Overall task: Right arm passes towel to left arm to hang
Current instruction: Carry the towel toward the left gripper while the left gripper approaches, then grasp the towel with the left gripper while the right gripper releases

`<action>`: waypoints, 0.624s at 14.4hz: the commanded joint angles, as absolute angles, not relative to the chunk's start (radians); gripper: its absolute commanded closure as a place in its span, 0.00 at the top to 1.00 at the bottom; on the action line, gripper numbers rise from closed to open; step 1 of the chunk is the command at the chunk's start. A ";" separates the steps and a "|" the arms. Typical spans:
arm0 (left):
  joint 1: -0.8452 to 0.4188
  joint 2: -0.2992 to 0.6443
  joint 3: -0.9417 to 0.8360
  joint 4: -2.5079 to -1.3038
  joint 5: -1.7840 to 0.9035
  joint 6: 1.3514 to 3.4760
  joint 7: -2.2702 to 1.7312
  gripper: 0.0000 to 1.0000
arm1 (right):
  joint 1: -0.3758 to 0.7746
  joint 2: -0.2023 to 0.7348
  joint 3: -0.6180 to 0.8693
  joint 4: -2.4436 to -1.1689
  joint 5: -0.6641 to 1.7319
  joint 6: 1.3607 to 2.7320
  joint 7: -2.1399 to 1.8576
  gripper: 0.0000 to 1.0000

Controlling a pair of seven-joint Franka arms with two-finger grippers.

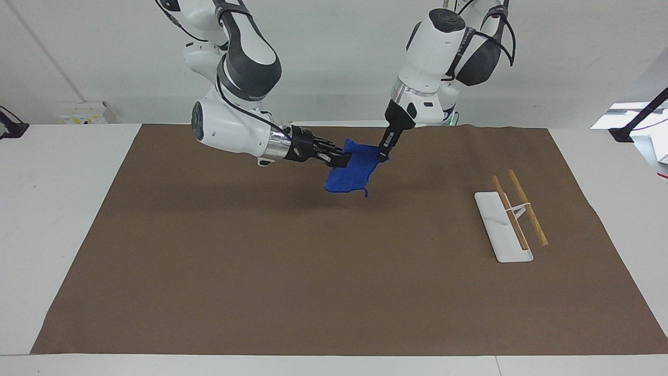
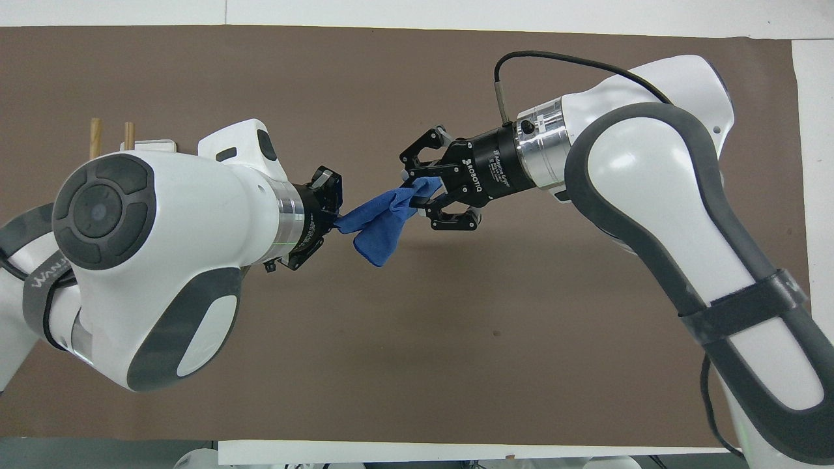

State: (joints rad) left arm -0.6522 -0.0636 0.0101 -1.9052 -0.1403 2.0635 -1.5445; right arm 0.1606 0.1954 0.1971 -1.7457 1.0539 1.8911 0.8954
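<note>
towel: small bright blue fleecy towel (image 1: pixel 353 170) is up in the air over the brown paper mat (image 1: pixel 261 271), strung between both grippers, rest sagging down w/ the loop tail at the bottom.

right gripper: broad black right gripper (image 1: pixel 336 158) is clamped on one end of the cloth, wrist lying nearly flat.

left gripper: slim black left gripper (image 1: pixel 383 155) comes down at a slant onto the other top corner. Looks pinched on it, fingers together on the edge.

key relation: cloth's long axis runs gripper to gripper, so imo release by the right gripper lets it swing under the left one.

rack: white base w/ two wooden rods (image 1: pixel 514 213) sits well apart, toward the left arm's end, so left arm is nearer.

stage: handover about done, hanging not yet begun.
</note>
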 commanded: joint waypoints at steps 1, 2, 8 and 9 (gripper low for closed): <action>-0.655 -0.051 0.026 -1.873 -0.079 2.025 -1.490 0.00 | 0.166 0.169 0.196 -1.772 1.052 1.910 0.875 1.00; -0.650 -0.049 0.028 -1.859 -0.034 2.014 -1.471 0.00 | 0.164 0.173 0.196 -1.760 0.996 1.910 0.823 1.00; -0.615 -0.018 0.034 -1.753 0.158 1.979 -1.339 0.00 | 0.082 0.179 0.192 -1.727 0.406 1.885 0.396 1.00; -0.617 -0.018 0.031 -1.753 0.220 1.974 -1.292 0.00 | 0.046 0.179 0.192 -1.726 0.352 1.872 0.346 1.00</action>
